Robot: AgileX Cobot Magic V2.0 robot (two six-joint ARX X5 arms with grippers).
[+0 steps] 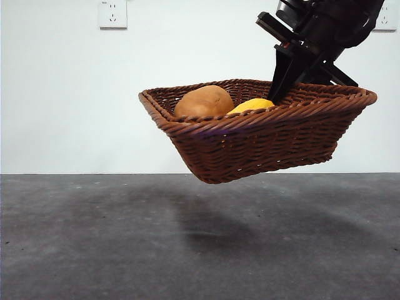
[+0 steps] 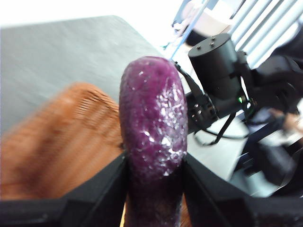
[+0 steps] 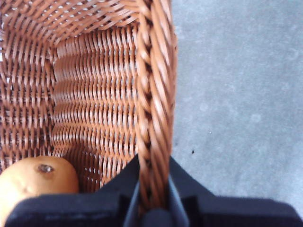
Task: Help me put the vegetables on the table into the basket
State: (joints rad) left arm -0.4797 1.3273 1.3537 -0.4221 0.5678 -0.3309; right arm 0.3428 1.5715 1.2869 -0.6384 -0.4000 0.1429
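The brown wicker basket (image 1: 262,144) hangs tilted in the air above the dark grey table (image 1: 125,244). My right gripper (image 1: 280,94) comes down from the top right and is shut on the basket's braided rim (image 3: 154,94). Inside lie the brown potato (image 1: 204,101) and the yellow corn (image 1: 251,105); the right wrist view shows the potato (image 3: 35,182) near the jaws. My left gripper (image 2: 154,163) is shut on the dark purple eggplant (image 2: 154,118), held above the blurred basket (image 2: 61,142). The front view does not show the left gripper.
The basket's shadow falls on the table (image 2: 61,61) beneath it. White wall outlets (image 1: 112,14) sit high on the back wall. In the left wrist view a black arm (image 2: 218,71) stands beyond the eggplant, past the table's edge.
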